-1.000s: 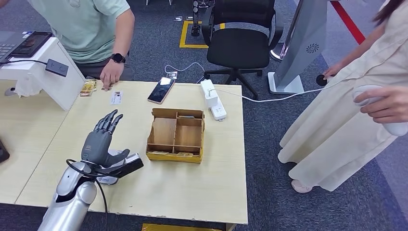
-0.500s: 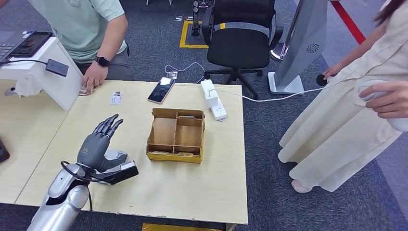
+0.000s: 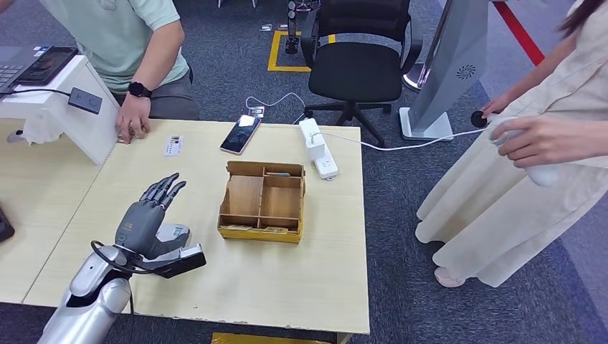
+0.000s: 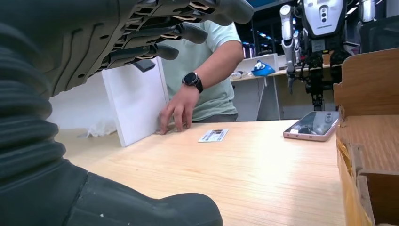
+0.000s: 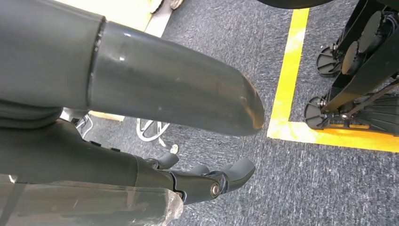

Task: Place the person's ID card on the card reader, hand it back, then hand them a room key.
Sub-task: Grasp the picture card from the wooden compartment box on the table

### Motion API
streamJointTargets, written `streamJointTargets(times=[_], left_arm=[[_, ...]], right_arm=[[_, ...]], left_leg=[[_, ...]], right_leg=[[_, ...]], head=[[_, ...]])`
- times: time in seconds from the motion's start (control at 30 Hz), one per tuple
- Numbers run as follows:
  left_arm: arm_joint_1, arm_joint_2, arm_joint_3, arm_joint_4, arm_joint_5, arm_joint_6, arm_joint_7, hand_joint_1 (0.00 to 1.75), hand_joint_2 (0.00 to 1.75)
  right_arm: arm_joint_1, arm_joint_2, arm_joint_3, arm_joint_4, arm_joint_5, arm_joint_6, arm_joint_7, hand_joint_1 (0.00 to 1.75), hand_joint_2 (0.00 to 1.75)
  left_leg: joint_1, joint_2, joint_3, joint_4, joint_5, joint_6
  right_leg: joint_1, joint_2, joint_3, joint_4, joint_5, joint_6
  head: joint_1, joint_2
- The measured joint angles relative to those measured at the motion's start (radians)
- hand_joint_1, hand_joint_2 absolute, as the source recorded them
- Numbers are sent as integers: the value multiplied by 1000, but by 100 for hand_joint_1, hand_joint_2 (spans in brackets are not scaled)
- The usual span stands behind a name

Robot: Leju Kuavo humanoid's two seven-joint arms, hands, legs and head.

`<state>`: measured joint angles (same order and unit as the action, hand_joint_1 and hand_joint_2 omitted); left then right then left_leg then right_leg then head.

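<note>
Head view: the pale wooden table [image 3: 287,272] is seen from above, with a black office chair [image 3: 357,61] on the carpet beyond its far edge. A seated person [image 3: 122,36] in a light green shirt is placed behind the far left corner, one hand [image 3: 132,120] with a dark watch resting at the far edge against a white stand [image 3: 64,107]. A second person [image 3: 516,165] in a cream dress is seen past the right edge. A wooden divided box [image 3: 262,201] is set near the middle of the table. A white power strip [image 3: 316,148] lies at the far edge, towards the right corner.

The left hand [image 3: 147,218] is held above the near left part of the table, its fingers [image 3: 165,190] spread and extended towards the far edge, nothing gripped. A phone [image 3: 240,134] lies flat at the far edge, between the power strip and the ID card [image 3: 173,146]. The card, small, white and printed, lies flat close to the far edge, just beside the person's hand, its long axis running from the far edge towards the near edge. No obstacle lies between the card and the left hand.

In the right wrist view, the right hand [image 5: 207,181] is seen above grey carpet, fingers loosely curled, nothing held.
</note>
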<state>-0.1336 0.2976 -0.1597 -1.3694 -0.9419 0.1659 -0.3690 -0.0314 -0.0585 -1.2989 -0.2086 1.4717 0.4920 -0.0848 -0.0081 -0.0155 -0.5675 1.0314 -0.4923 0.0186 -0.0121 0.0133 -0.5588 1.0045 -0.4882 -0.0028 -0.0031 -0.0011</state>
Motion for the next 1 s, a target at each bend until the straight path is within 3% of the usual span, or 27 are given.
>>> streamJointTargets(times=[0.27, 0.63, 1.0], left_arm=[[-99, -46, -65, 100, -131, 94, 19, 0, 175], [-233, -149, -179, 222, -155, 98, 14, 0, 175], [-273, -160, -199, 261, -151, 113, 49, 0, 175]], right_arm=[[-9, 0, 4, 3, 12, 4, -1, 0, 0], [-21, 0, 28, 8, 25, 12, -1, 0, 0], [-21, -1, 31, 8, 24, 13, 0, 0, 0]], left_leg=[[0, -1, 0, 0, 0, 0], [0, 0, 0, 1, 0, 0], [0, 0, 0, 0, 0, 0]], right_leg=[[0, -1, 0, 0, 0, 0], [0, 0, 0, 0, 1, 0], [0, 0, 0, 0, 1, 0]], head=[[0, 0], [0, 0], [0, 0]])
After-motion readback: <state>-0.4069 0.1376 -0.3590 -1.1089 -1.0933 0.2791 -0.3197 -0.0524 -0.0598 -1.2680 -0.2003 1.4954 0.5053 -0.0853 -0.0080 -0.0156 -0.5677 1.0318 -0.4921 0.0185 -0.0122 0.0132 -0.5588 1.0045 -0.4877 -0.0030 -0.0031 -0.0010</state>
